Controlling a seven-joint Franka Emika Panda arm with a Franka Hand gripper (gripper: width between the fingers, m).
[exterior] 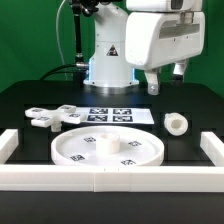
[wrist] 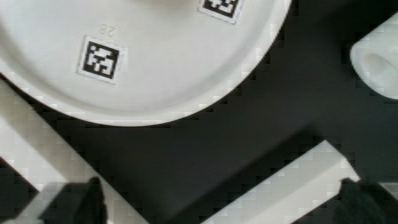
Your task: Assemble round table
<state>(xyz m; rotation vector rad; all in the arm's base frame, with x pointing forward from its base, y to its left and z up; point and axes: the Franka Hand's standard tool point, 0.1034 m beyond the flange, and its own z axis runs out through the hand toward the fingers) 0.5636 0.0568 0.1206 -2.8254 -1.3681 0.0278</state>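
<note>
The large rimmed round disc lies flat on the black table, with square tags and a small raised hub on top. The four-armed cross-shaped foot lies behind it toward the exterior view's left. The short cylindrical post lies on its side toward the exterior view's right. My gripper hangs high above the table, in front of and above the post, open and empty. In the wrist view the disc fills one corner, the post shows blurred at the edge, and my two fingertips stand wide apart around my gripper's midpoint.
A white straight-walled frame runs along the front and both sides of the table; its wall also shows in the wrist view. The marker board lies behind the disc. The robot base stands at the back.
</note>
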